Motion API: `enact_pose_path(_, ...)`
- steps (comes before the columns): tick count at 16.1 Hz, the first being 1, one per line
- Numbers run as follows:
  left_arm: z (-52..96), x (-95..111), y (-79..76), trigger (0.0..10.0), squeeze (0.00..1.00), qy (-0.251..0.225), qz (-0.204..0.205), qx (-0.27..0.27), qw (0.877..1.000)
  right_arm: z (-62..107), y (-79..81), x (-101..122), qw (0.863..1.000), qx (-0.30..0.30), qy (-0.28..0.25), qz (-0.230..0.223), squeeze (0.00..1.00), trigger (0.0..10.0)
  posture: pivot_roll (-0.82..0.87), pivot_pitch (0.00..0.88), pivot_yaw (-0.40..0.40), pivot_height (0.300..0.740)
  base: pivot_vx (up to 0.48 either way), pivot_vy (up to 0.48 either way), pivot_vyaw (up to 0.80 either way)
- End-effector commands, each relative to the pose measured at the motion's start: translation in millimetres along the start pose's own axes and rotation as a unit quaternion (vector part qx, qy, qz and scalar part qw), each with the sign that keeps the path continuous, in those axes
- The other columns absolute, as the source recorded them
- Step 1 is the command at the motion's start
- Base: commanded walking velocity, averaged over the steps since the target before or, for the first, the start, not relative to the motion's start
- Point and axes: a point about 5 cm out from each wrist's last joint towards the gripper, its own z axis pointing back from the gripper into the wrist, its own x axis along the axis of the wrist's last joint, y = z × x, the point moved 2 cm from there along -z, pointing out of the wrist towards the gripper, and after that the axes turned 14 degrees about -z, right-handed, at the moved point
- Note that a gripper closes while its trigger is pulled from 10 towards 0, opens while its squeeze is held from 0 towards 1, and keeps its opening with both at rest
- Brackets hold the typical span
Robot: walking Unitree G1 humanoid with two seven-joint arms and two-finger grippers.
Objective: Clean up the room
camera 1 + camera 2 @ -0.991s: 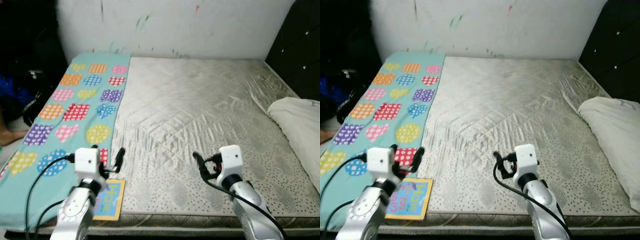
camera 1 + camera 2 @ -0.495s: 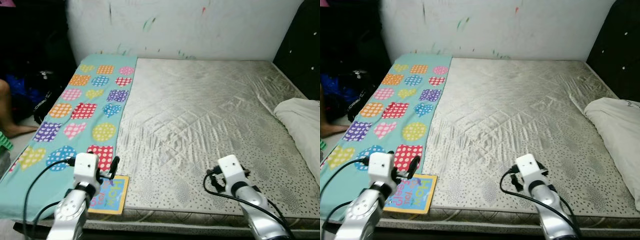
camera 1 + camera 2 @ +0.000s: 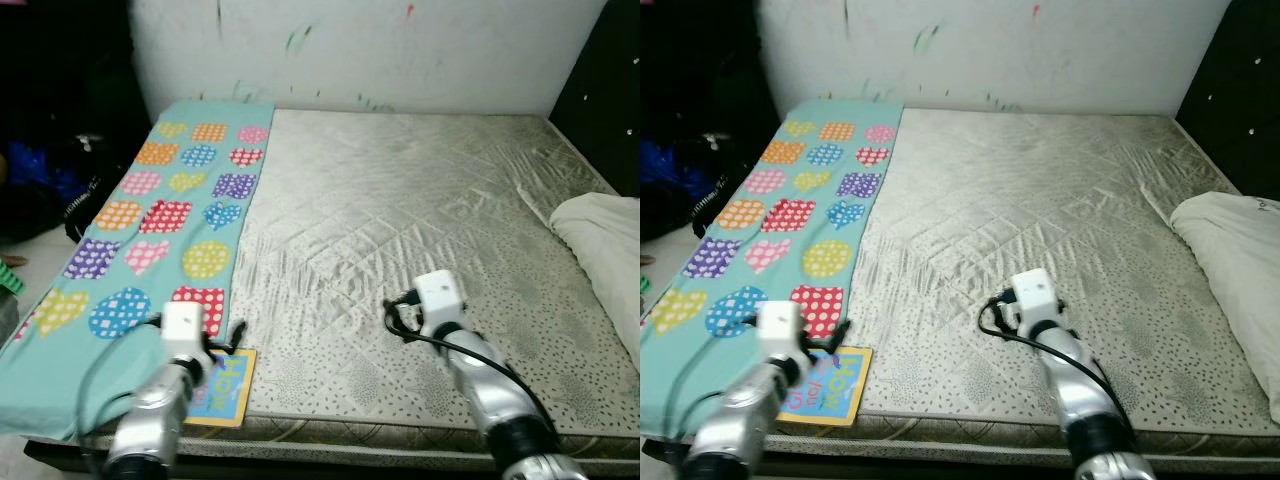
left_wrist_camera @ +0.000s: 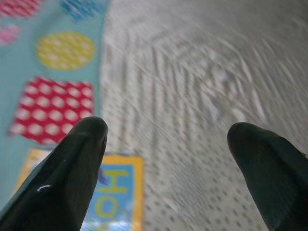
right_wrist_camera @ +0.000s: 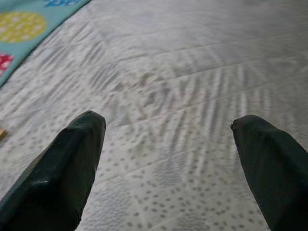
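In the left eye view, a grey mattress (image 3: 400, 220) carries a turquoise blanket (image 3: 150, 220) with colourful hearts along its left side. A children's book (image 3: 222, 390) lies at the near edge, partly on the blanket. The left gripper (image 3: 225, 340) hangs well above the book, and the right gripper (image 3: 392, 310) is over the bare mattress. A white pillow (image 3: 600, 235) lies at the right.

In the left wrist view, blurred, the fingers (image 4: 72, 159) are spread apart, with the book seemingly below them.

In the right wrist view, the fingers (image 5: 62, 159) are also spread wide, with nothing between them.
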Motion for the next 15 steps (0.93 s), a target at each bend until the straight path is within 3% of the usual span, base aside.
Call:
enact_pose_path(1, -3.1, -2, -5.6, 10.0, 0.00, 0.005, -0.010, -0.010, 1.000, -1.8, 2.9, -10, 1.000, 0.003, 0.018, 0.005, 0.00, 10.0, -0.08, 0.000, -0.032, 0.740, 0.000, 0.000, 0.00)
enact_pose_path(3, -8.9, -3, -15.9, 10.0, 0.00, 0.010, 0.008, -0.019, 1.000, -5.5, 12.3, -22, 0.999, -0.001, 0.038, -0.006, 0.00, 10.0, -0.09, 0.000, -0.028, 0.740, 0.000, 0.000, 0.00)
enact_pose_path(6, -17.7, -9, -12.5, 10.0, 0.00, 0.050, 0.036, -0.004, 0.998, -3.4, 23.5, -55, 0.992, 0.005, 0.123, 0.002, 0.00, 10.0, -0.10, 0.000, -0.022, 0.740, 0.000, 0.000, 0.00)
enact_pose_path(7, -18.5, -12, -7.6, 10.0, 0.00, 0.063, 0.053, 0.010, 0.997, -5.4, 17.8, -50, 0.993, -0.014, 0.114, -0.015, 0.00, 10.0, -0.10, 0.000, -0.015, 0.740, 0.000, 0.000, 0.00)
enact_pose_path(9, -17.6, -14, 9.7, 10.0, 0.00, 0.083, 0.022, 0.043, 0.995, -9.6, 5.2, -35, 0.996, -0.034, 0.084, 0.015, 0.00, 10.0, -0.11, 0.000, -0.003, 0.740, 0.000, 0.000, 0.00)
enact_pose_path(11, -13.9, -21, 18.7, 10.0, 0.00, 0.095, 0.073, 0.059, 0.991, -10.0, -2.6, -33, 0.995, -0.067, 0.070, 0.011, 0.00, 10.0, -0.12, 0.000, 0.002, 0.740, 0.000, 0.000, 0.00)
enact_pose_path(13, -11.5, -22, 35.1, 10.0, 0.00, 0.103, 0.110, 0.104, 0.983, -17.8, 14.7, -25, 0.996, -0.061, 0.060, -0.006, 0.00, 10.0, -0.10, 0.000, -0.003, 0.740, 0.000, 0.000, 0.00)
enact_pose_path(15, -6.4, -24, 52.7, 10.0, 0.00, 0.116, 0.109, 0.138, 0.978, -21.3, 27.0, -25, 0.996, -0.064, 0.065, -0.015, 0.00, 10.0, -0.08, 0.000, -0.012, 0.740, 0.000, 0.000, 0.00)
